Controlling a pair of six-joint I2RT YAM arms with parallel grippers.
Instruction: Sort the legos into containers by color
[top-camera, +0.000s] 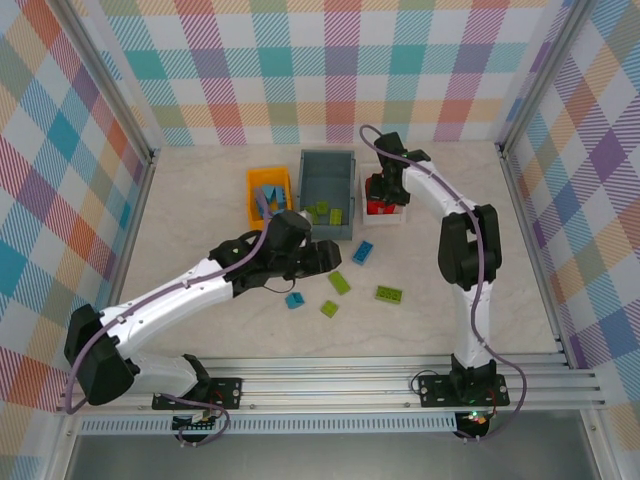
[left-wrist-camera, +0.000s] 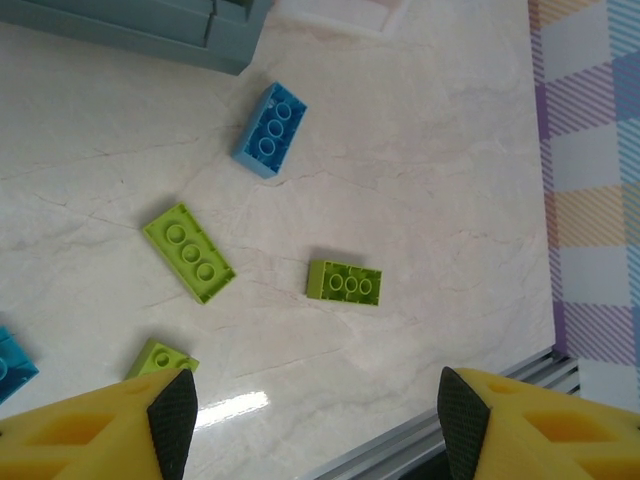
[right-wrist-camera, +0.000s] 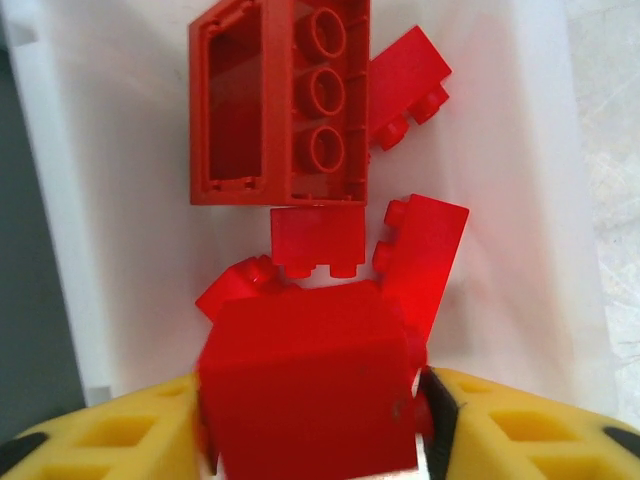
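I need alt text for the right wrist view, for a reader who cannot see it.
The right gripper holds a large red brick between its yellow fingers over a white tray. The tray contains other red legos, including a hollow frame piece.

Bare tabletop (left-wrist-camera: 430, 150) open between scattered bricks (left-wrist-camera: 188, 250); white tray (right-wrist-camera: 120, 150) crowded, seemingly near full, with red bricks (right-wrist-camera: 300, 100).

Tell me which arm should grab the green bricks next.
Left. The left claw, open and empty, hovers near the green bricks; the right claw is over the white tray with a red brick between its fingers.
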